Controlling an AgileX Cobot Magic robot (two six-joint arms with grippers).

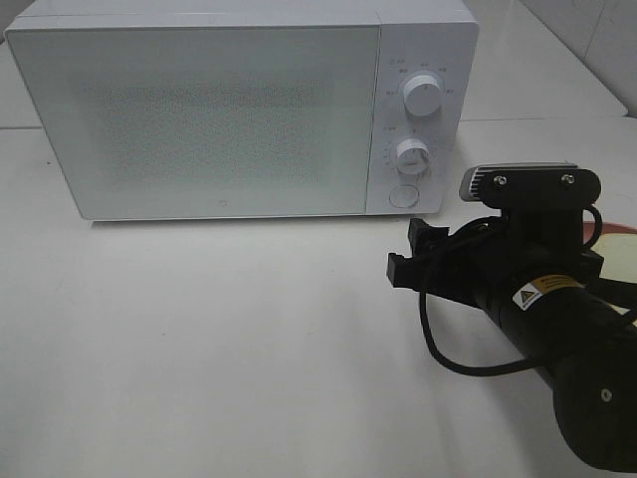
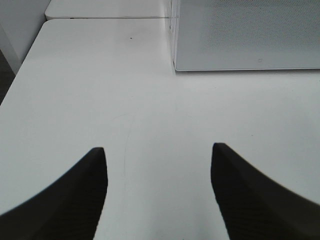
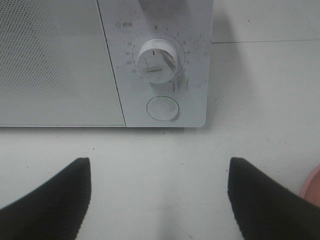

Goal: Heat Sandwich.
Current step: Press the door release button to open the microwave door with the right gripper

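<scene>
White box-shaped microwave (image 1: 219, 119): smooth casing, dot-patterned door shut, interior not visible. Panel carries two round white dials (image 1: 423, 97) and one flat round white button (image 1: 403, 194).

Round pink plate (image 3: 312, 187): only its rim shows, right of the microwave, behind the right arm. It holds the pale tan sandwich (image 1: 619, 254), a mostly hidden sliver.

Matte white table (image 1: 199, 349).

Black left gripper (image 2: 160, 150): fingers spread, nothing between.

Black right gripper (image 3: 160, 160): spread wide, empty, facing the button.

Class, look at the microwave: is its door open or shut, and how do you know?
Shut: the microwave door sits flush beside the control panel, interior hidden.
</scene>
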